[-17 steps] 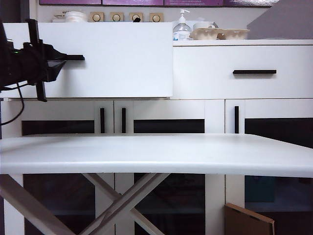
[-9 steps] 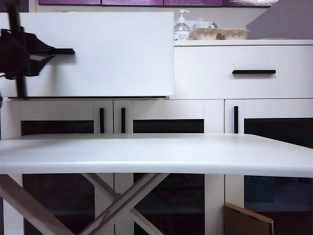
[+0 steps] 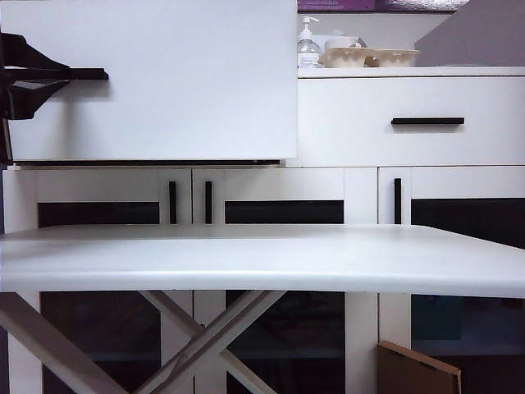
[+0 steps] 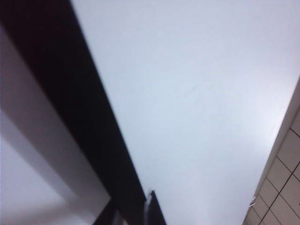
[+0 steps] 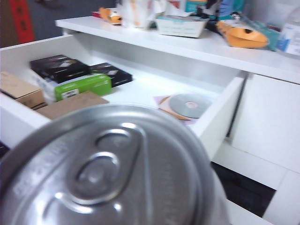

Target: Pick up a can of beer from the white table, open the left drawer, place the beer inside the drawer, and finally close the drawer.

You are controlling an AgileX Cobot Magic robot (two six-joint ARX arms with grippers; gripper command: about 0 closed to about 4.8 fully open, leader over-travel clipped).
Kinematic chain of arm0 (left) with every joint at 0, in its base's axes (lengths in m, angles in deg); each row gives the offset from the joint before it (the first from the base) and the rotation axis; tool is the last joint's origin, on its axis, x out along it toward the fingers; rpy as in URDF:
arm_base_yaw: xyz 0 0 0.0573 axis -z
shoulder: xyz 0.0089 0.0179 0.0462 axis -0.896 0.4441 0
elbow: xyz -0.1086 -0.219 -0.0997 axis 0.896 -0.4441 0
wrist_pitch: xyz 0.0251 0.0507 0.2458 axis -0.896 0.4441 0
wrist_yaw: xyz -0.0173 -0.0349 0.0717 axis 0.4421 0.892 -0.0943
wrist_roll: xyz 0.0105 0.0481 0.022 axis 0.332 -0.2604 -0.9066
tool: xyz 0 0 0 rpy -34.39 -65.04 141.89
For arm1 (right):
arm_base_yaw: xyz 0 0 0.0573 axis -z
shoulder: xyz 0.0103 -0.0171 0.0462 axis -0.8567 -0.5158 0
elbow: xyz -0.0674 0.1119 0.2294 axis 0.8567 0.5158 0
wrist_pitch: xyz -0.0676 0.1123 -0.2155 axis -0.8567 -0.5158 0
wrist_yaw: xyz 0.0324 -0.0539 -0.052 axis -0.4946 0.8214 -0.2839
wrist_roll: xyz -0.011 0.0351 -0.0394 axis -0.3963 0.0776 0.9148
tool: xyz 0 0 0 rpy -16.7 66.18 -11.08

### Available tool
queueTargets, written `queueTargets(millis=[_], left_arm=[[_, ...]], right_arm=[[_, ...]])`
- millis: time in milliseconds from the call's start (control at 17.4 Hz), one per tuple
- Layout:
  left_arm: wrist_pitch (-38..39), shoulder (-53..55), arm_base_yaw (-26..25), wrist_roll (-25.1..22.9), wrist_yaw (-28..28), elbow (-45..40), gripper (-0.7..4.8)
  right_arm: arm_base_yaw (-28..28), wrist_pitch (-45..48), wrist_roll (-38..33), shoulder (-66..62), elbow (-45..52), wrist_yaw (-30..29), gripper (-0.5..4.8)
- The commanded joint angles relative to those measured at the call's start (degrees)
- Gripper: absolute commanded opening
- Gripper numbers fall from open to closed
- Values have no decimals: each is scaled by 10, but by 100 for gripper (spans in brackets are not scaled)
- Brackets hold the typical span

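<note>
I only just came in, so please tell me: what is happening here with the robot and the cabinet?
The left gripper is shut on the black handle of the left drawer, which stands pulled out toward the white table. The right gripper does not show itself, but its wrist view is filled by the top of the can of beer, held just in front of the open drawer. The can is not yet inside.

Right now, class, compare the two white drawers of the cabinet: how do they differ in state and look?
The left drawer is pulled out toward the camera, its front looming larger; the right drawer sits shut, flush with the cabinet.
The left gripper is shut on the left drawer's handle; the right drawer's handle is untouched.
Both have plain white fronts with slim black bar handles.
</note>
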Motion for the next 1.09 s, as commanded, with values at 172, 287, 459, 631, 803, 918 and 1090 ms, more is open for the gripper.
queueTargets(millis=[172,287,459,631,803,918,1090], left_arm=[[-7,-4,-3,-11,61,0,479],[-7,-19,-3,-30,103,0,479],[-6,-66,-3,-41,187,0,479],[-6,-109,0,12,362,1,311],[-5,-182,7,105,407,61,-12],[15,-194,7,103,433,157,-4],[251,-194,7,-30,472,343,-5]], right_arm=[[0,37,0,13,-8,1,40],[0,42,0,13,-8,19,41],[0,62,0,13,-8,35,45],[0,101,0,13,-8,35,44],[0,130,0,16,-8,35,44],[0,161,0,14,-8,35,26],[0,164,0,9,-10,35,-8]])
